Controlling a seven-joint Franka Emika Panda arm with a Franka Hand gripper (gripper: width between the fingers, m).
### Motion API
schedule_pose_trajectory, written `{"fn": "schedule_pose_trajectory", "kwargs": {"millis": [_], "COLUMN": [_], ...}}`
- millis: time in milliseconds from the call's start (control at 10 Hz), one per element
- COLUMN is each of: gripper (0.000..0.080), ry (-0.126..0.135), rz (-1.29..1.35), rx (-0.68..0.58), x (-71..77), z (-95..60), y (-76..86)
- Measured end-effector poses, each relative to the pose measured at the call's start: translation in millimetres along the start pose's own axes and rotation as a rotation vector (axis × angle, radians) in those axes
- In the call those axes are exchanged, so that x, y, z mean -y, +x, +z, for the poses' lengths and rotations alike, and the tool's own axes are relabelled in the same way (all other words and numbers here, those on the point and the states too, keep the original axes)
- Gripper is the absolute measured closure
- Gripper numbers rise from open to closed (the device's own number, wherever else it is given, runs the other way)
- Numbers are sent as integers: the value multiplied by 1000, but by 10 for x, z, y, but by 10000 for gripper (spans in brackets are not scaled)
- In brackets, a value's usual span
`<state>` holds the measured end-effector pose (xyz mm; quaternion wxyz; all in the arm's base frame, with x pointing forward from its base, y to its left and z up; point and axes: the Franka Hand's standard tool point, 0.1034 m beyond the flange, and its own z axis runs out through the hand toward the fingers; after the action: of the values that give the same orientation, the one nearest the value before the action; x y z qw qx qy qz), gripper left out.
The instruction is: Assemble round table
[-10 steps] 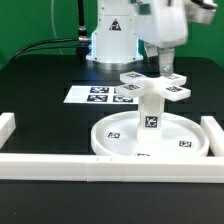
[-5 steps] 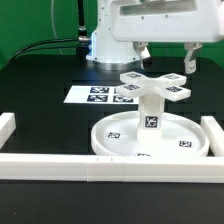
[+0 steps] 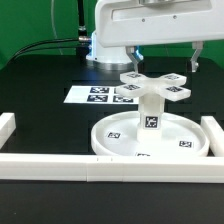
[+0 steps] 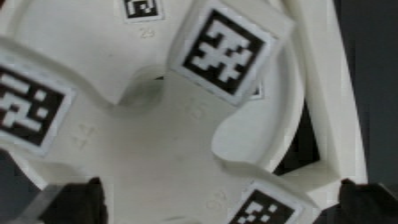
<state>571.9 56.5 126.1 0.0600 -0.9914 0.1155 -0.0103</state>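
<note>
The white rimmed disc lies on the black table near the front rail. The short cylinder leg stands upright on its hub. The cross-shaped foot with tags sits on top of the leg. My gripper hangs just above the foot, open and empty, one finger on each side of it. In the wrist view the foot fills the picture, and the dark fingertips stand apart at either side of my gripper.
The marker board lies flat behind the disc. White border rails run along the front, with end pieces at the exterior view's left and right. The robot base stands at the back.
The hand has turned about its vertical axis above the foot, so its broad side now faces the exterior camera and both fingers show, spread apart. The table parts have not moved.
</note>
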Motion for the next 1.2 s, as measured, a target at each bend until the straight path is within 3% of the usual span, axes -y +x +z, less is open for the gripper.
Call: {"fn": "schedule_pose_trajectory", "kwargs": {"millis": [100, 700, 1000, 1200], "gripper": [151, 151, 151, 151], "ry": [-12, -25, -91, -96], "rz": [-137, -572, -1004, -1104], "rx": [4, 8, 43, 46], "x": [6, -28, -51, -98], "z": [-2, -15, -8, -32], "y": [-7, 19, 6, 11]}}
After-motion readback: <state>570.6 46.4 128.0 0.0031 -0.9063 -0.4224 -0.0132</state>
